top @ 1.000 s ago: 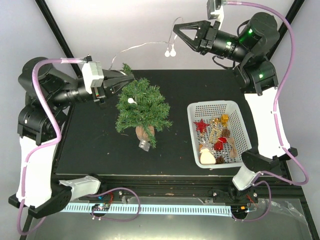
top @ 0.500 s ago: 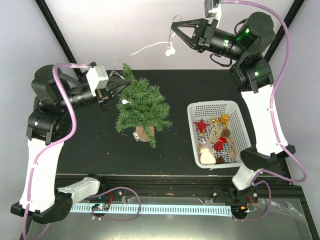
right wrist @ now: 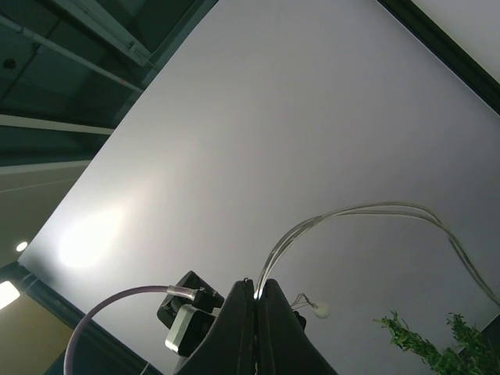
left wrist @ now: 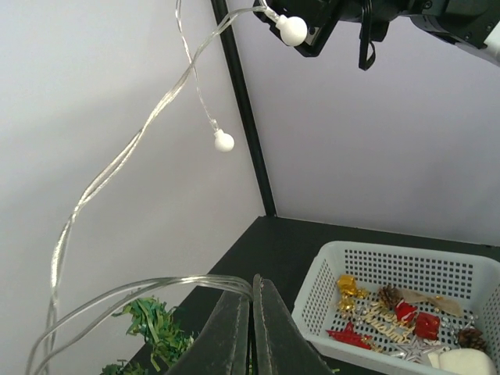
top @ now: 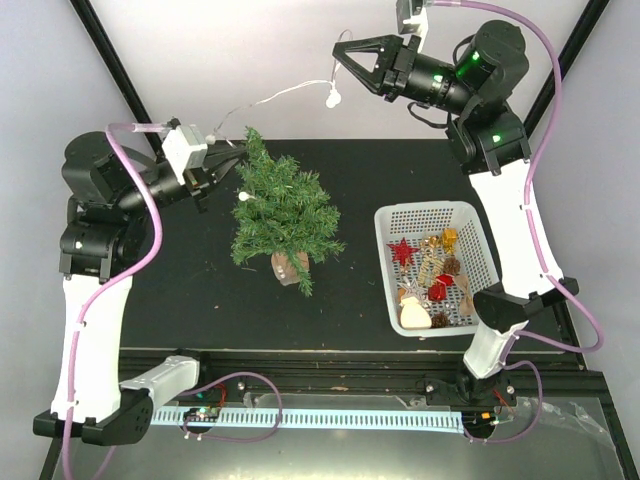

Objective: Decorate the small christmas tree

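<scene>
The small christmas tree point(top: 285, 215) stands upright on its tan base point(top: 291, 266) at the table's centre left. A clear light string point(top: 270, 97) with white bulbs point(top: 331, 98) stretches in the air between both grippers. One bulb point(top: 243, 197) lies on the tree's left side. My left gripper point(top: 226, 160) is just left of the treetop, shut on the wire point(left wrist: 156, 285). My right gripper point(top: 338, 52) is high above the table's far edge, shut on the wire's other end point(right wrist: 351, 211). In the left wrist view my left gripper point(left wrist: 251, 283) has green branch tips point(left wrist: 156, 324) below it.
A white mesh basket point(top: 430, 208) at the right holds a red star point(top: 402, 250), gold pieces, a pine cone and other ornaments; it also shows in the left wrist view point(left wrist: 375, 258). Black frame posts rise at the far corners.
My left gripper drew back left off the tree, uncovering the treetop. My right gripper moved left. The wire between them now hangs straighter.
</scene>
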`<state>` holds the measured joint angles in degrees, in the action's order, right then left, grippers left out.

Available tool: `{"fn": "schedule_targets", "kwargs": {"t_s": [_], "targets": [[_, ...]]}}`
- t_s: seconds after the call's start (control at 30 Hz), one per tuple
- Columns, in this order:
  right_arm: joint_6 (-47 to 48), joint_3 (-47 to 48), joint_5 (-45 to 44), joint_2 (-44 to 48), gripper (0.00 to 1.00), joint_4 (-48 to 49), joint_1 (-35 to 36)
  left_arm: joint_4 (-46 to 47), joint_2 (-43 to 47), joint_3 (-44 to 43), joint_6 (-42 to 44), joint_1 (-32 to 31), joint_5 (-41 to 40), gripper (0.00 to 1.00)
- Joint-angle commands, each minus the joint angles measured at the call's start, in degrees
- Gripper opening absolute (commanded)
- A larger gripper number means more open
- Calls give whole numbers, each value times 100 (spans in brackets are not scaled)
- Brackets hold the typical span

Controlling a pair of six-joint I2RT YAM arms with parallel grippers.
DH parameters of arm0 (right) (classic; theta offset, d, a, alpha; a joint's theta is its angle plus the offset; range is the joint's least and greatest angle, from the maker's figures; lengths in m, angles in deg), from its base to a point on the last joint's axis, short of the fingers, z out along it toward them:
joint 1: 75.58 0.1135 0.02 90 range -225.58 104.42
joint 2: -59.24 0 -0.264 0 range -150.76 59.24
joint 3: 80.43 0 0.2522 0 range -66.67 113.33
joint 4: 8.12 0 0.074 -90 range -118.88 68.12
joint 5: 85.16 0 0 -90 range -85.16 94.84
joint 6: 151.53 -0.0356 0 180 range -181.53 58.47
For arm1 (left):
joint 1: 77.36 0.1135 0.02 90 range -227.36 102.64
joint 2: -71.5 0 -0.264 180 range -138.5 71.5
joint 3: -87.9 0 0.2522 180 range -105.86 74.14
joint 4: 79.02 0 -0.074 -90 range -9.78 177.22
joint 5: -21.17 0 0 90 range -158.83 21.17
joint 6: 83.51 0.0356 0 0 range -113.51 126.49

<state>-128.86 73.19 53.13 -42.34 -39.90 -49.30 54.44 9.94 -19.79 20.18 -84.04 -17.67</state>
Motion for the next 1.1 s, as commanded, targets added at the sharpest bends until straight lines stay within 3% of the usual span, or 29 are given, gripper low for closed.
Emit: {"fn": "schedule_targets", "kwargs": {"t_s": [0.0, 0.6, 1.07], "targets": [[162, 143, -45, -38, 1, 61, 42, 331, 180, 151, -182, 171, 143, 2], [-92, 8, 20, -230, 1, 476, 95, 255, 462, 491, -194, 649, 37, 2], [-16, -175, 153, -222, 1, 478, 96, -372, 425, 364, 36, 940, -241, 2]]}}
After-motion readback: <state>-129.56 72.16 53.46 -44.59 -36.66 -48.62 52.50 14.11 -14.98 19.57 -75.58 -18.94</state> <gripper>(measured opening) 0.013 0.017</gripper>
